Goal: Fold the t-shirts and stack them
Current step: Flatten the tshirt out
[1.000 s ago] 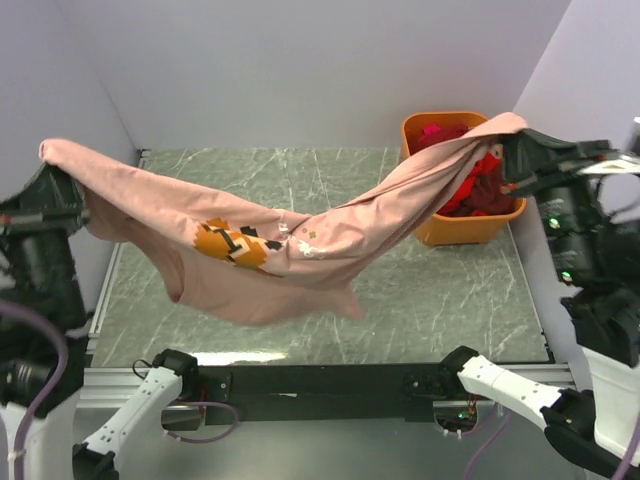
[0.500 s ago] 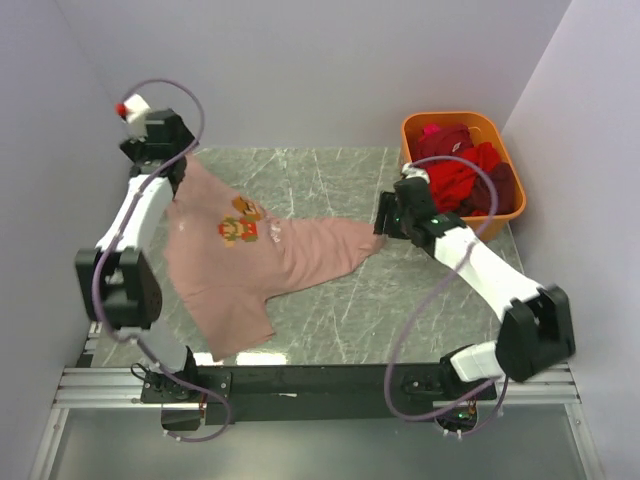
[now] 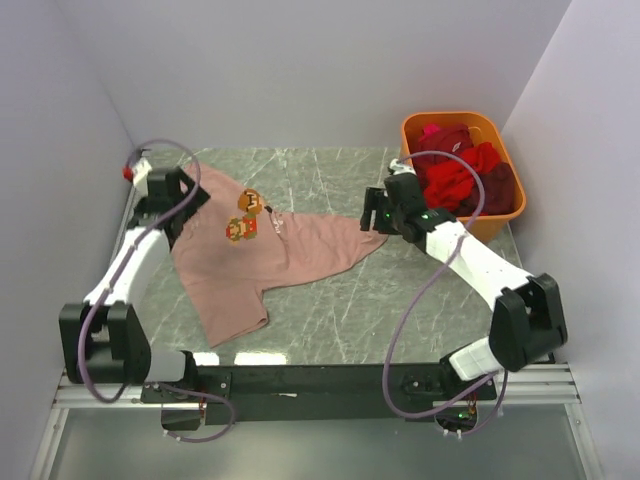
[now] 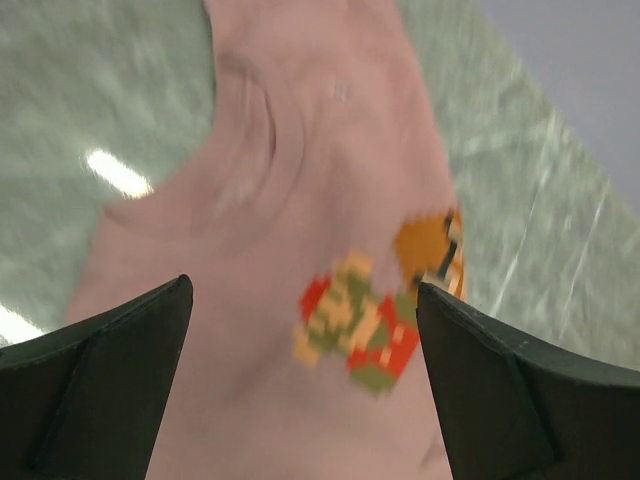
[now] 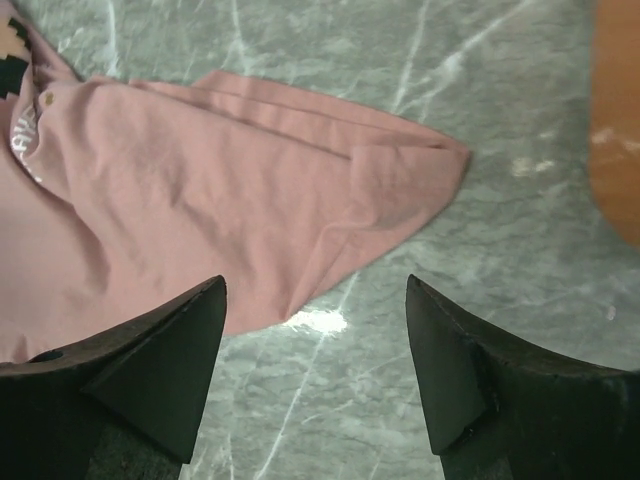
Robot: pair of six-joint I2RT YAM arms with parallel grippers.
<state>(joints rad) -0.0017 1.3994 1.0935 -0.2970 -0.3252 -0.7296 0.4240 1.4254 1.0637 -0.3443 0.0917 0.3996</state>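
Note:
A large salmon-pink t-shirt (image 3: 270,255) with a pixel-figure print (image 3: 240,228) lies crumpled flat on the marble table, one end pointing right. My left gripper (image 3: 172,196) hovers over the shirt's left edge, open and empty; in the left wrist view the print (image 4: 362,322) shows between its fingers. My right gripper (image 3: 378,210) hangs open just past the shirt's right tip (image 5: 440,158), holding nothing. Red, maroon and magenta t-shirts (image 3: 462,176) are heaped in the orange basket (image 3: 490,228).
The orange basket stands at the back right corner, close behind my right arm. Grey walls close in the table at the back and both sides. A black rail (image 3: 320,382) runs along the near edge. Bare marble (image 3: 430,310) lies front right.
A second ago both grippers held the pink shirt stretched in the air. They have since let go; the shirt lies on the table and both arms have come down much lower.

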